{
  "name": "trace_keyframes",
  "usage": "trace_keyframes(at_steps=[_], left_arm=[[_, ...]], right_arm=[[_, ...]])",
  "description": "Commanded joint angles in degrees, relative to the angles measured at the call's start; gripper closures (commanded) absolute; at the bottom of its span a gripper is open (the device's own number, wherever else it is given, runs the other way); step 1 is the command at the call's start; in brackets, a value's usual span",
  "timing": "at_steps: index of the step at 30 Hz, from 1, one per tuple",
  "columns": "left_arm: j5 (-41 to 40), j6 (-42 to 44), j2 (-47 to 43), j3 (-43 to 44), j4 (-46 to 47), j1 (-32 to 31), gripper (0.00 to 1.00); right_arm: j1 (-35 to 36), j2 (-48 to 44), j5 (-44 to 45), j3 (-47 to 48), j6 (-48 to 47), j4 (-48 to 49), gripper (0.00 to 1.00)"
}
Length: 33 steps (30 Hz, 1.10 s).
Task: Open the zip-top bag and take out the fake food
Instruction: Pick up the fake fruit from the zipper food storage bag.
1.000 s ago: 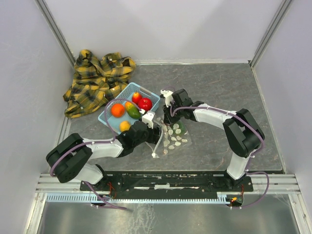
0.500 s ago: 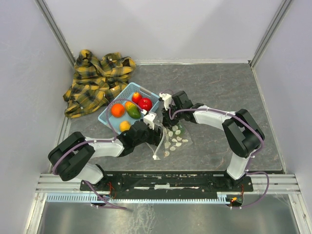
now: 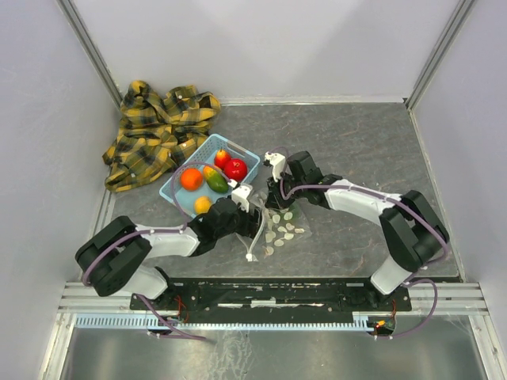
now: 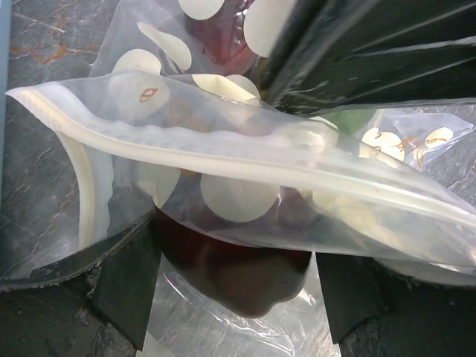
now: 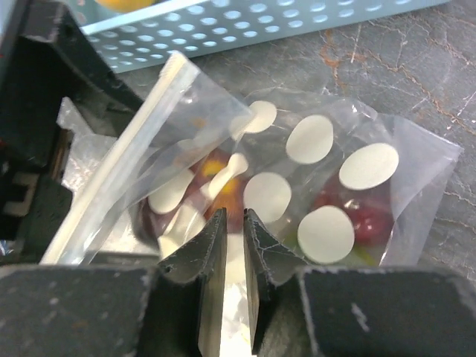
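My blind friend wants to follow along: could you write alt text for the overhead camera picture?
Two robot arms meet at a clear white-dotted bag on a grey table, left gripper at its left end and right gripper at its far side. Beside it, a light blue basket holds plastic fruit; a yellow plaid cloth lies in the far left corner.

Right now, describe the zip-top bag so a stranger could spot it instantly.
On the grey table, find the light blue slotted basket. Beside it, nearer the robot, is the zip-top bag: clear plastic printed with white ovals, the only see-through thing there.
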Motion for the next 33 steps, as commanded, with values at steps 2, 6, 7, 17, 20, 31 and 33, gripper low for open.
trace_keyframes(at_steps=[2,6,7,17,20,31,33], left_arm=[[-1.2,-0.4,-5.2,-2.5,1.9,0.6,0.43],[-0.6,-0.5,-8.7,-4.0,0.9,0.5,0.57],[-0.5,-0.6,-9.5,-4.6,0.7,0.5,0.58],[2.0,-1.0,-12.9,-6.9,0.7,0.5,0.59],[2.6,-0.9,-12.8,-7.0,0.9,0.5,0.59],[2.9,-0.8,-12.5,-7.3,1.0,0.6,0.59],[2.7,-0.7,-12.6,-7.5,0.8,0.6,0.59]], right_arm=[[1.0,-6.7,1.5,-1.9,2.2,-0.5,0.77],[0.9,-11.8,4.3,-5.4,4.4,1.2,0.72],[0.9,-13.8,4.6,-6.3,4.8,1.8,0.70],[-3.1,-21.0,10.9,-16.1,11.4,8.7,0.29],[-4.4,-17.5,11.1,-14.6,11.6,9.4,0.26],[-4.8,-4.5,5.0,-8.5,13.5,14.2,0.43],[-4.9,-4.2,4.6,-8.6,13.4,14.8,0.51]])
